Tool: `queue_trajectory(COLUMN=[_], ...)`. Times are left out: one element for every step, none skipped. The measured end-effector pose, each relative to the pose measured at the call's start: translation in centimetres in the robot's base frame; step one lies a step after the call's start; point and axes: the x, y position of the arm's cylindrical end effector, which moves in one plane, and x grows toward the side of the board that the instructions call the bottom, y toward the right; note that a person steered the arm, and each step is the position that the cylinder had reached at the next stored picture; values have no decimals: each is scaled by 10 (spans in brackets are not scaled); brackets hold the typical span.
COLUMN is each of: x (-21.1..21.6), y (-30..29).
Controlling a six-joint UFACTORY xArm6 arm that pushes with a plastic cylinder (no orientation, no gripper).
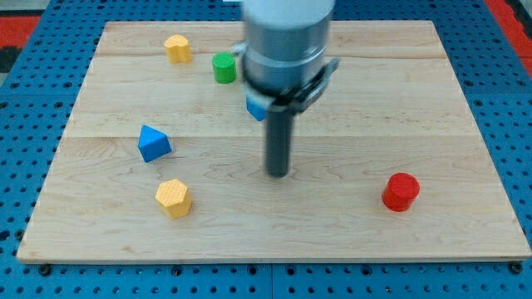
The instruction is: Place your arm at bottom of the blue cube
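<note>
We are resting my tip [278, 173] on the wooden counter [349, 224], below the blue cube [256, 108], which is sitting near the view's top centre, mostly hidden behind our arm. We are carrying no gripper, only the rod. A green cylinder [224, 67] and yellow block [177, 48] are lying above-left, a blue wedge [154, 143] and yellow hexagon block [174, 198] left, a red cylinder [401, 192] right.

Bright, even light falls from above, with only faint shadows under the blocks. The arm [287, 50] near the view's top is blurred, perhaps from motion; the board [374, 124] stays sharp.
</note>
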Motion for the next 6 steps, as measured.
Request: queue_trajectory(x=[-1,-66,-127,-135,-135,-128], y=[-73,-1,95,100,42,38])
